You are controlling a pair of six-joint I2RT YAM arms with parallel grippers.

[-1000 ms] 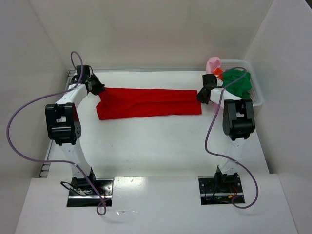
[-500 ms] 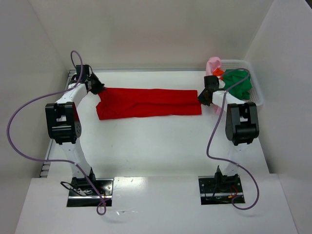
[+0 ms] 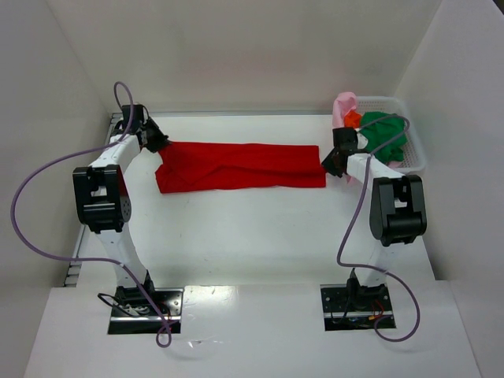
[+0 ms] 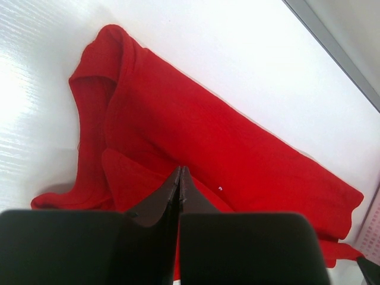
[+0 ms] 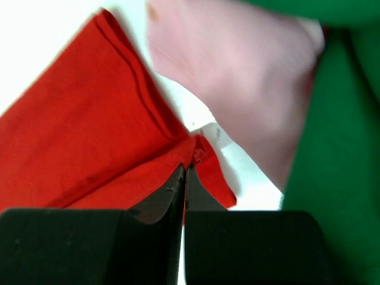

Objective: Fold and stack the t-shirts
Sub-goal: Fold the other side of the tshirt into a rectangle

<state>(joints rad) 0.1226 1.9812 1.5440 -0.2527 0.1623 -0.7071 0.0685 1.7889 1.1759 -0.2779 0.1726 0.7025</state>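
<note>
Okay, your left gripper (image 4: 180, 172) is closed and empty above the red shirt (image 3: 236, 167), and your right gripper pinches it. It lies stretched between them.

No text, label or number showing legibly anywhere, red t-shirt (image 3: 240, 166) and basket (image 3: 417, 157) appearing unmarked

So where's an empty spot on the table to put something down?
The bare stretch of table lies between the red t-shirt and the arm bases. A thin strip runs behind that shirt. The far right corner is crowded: basket heaped with shirts, right gripper beside it.
</note>
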